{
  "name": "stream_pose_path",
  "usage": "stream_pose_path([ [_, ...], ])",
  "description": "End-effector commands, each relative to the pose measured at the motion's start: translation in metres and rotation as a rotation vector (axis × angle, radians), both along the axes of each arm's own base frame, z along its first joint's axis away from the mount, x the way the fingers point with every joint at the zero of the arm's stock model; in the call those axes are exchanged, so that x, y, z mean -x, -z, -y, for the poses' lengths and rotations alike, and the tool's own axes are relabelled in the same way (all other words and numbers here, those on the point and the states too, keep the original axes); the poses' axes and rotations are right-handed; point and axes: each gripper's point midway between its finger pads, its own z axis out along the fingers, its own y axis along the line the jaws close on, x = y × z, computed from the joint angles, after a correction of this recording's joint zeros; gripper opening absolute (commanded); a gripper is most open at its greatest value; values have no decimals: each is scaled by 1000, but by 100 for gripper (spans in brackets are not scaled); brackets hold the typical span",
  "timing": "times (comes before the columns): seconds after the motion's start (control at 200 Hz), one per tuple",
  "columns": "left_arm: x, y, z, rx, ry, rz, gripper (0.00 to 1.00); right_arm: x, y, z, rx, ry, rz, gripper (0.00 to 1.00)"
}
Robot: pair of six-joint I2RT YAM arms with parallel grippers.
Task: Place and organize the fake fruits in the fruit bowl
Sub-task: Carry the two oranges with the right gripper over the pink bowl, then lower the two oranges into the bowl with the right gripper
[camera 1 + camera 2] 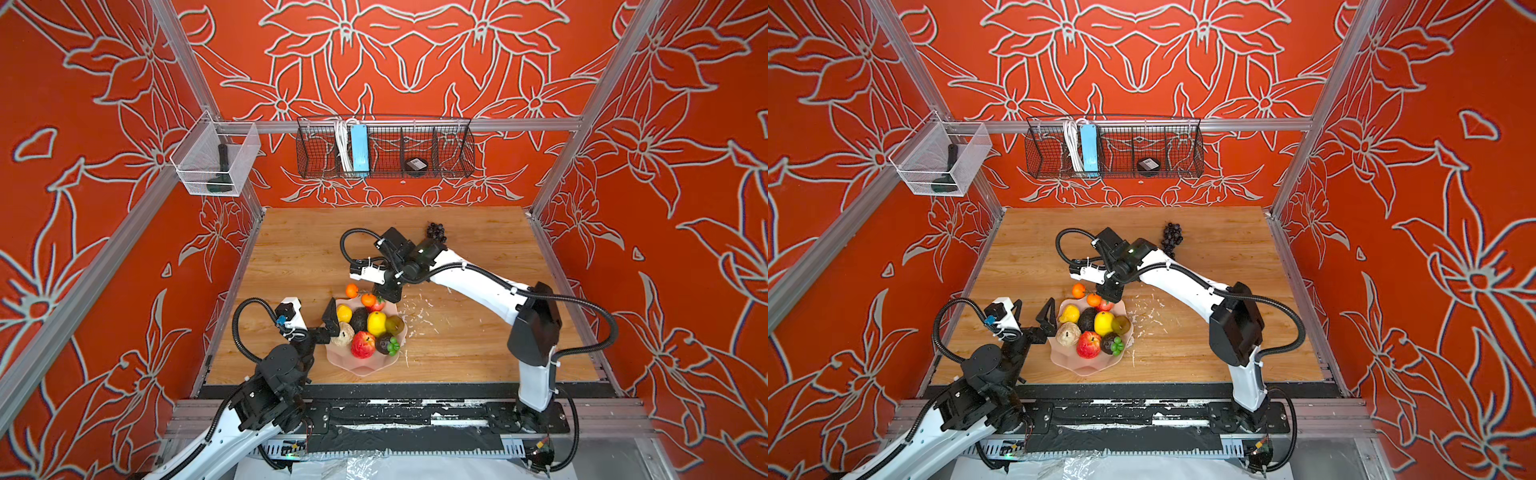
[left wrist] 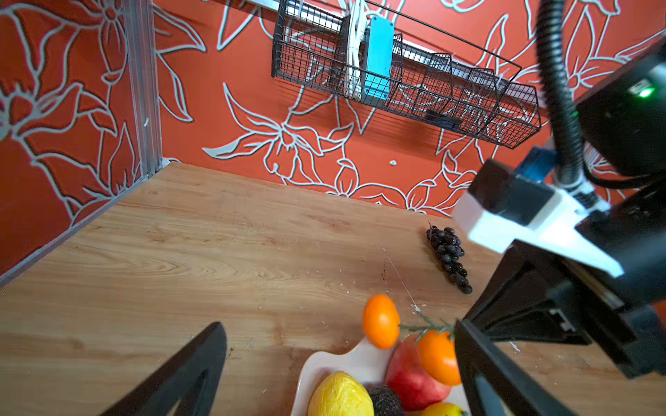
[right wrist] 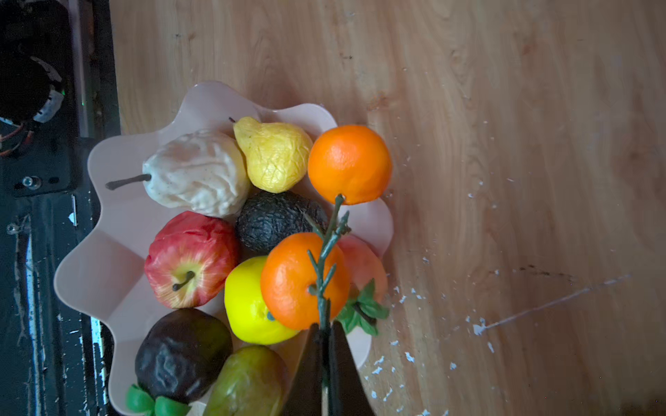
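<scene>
Both top views sit high at the front, angled down toward the back wall point(image 1: 382, 62), catching the whole table point(image 1: 291, 249) from afar. The left wrist camera rides low, facing the wire basket point(image 2: 313, 54) across the wood. The right wrist camera stares straight down, close over the fruit bowl point(image 3: 104, 273), which all four views share.

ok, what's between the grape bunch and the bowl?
Mostly bare tabletop with white flecks from the grape bunch to the fruit bowl, in the left wrist view. At the rim hangs an orange, its sprig pinched by the right gripper.
</scene>
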Motion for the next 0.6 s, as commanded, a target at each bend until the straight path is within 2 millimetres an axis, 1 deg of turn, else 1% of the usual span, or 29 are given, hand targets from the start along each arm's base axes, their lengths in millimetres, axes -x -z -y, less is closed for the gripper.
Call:
stream_pose_path([
  [0.0, 0, 3, -6, 19, -32, 1, 98, 5, 2, -3, 46, -41, 3, 0],
  [0.08, 0, 3, -7, 20, -34, 1, 98, 4, 10, -6, 73, -36, -4, 0],
  [0.22, 0, 3, -7, 19, -33, 1, 98, 5, 19, -7, 89, -33, -14, 0],
  [0.47, -1, 3, -6, 17, -32, -1, 98, 10, 24, -10, 99, -47, -22, 0],
  [0.596, -1, 4, -6, 17, -33, -2, 98, 8, 26, -11, 112, -37, -24, 0],
])
